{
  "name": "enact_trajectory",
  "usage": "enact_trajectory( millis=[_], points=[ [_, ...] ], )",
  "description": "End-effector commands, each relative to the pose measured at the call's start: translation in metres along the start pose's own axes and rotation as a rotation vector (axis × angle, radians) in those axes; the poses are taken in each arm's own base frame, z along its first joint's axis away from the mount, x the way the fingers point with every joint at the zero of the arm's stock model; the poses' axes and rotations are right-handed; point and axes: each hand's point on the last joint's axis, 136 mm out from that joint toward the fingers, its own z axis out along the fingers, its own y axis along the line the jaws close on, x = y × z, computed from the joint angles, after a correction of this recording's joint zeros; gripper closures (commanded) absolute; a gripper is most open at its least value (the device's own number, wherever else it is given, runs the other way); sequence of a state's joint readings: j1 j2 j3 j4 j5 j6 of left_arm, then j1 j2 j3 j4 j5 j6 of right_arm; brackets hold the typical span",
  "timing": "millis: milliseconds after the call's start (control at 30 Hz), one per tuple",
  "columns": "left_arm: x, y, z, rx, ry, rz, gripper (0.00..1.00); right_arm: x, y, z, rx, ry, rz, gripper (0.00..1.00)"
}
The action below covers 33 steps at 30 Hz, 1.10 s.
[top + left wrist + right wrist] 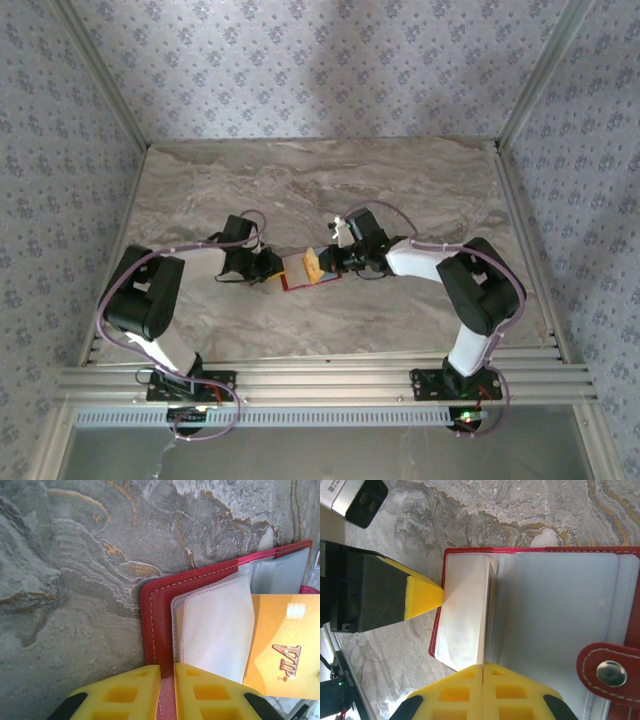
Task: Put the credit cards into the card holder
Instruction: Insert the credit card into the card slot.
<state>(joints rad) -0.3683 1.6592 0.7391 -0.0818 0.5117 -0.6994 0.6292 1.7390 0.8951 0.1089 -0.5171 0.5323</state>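
Now left gripper (167, 674) pinches open red leather card holder (154, 625); right gripper (483, 669) clamps gold plastic credit card (285, 642) against its clear sleeves (215, 625)

"VIP" in raised letters, on the gold credit card (280, 640)

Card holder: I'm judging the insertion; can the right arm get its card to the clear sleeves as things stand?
Probably yes. The card holder lies open, its red edge pinched by the left claw, and the right claw, shut on the gold card, holds it at the clear sleeves with nothing between.
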Motion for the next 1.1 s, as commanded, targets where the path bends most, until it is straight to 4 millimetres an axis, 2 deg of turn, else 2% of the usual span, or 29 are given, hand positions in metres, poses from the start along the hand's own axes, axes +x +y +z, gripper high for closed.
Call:
enact_trajectory(
  millis=[0,433,833,1067],
  points=[
    [0.016,0.026,0.009,-0.089,0.063,-0.039,0.83,0.008,0.011,-0.006,-0.032,0.022,-0.010,1.00],
    [0.016,0.027,0.009,-0.096,0.062,-0.039,0.83,0.015,0.011,-0.004,-0.036,0.039,-0.020,1.00],
    [0.016,0.028,0.009,-0.098,0.063,-0.037,0.83,-0.006,0.003,0.014,-0.058,0.047,0.007,1.00],
    [0.016,0.029,0.010,-0.099,0.065,-0.039,0.83,-0.010,-0.001,0.023,-0.056,0.038,0.041,1.00]
  ],
)
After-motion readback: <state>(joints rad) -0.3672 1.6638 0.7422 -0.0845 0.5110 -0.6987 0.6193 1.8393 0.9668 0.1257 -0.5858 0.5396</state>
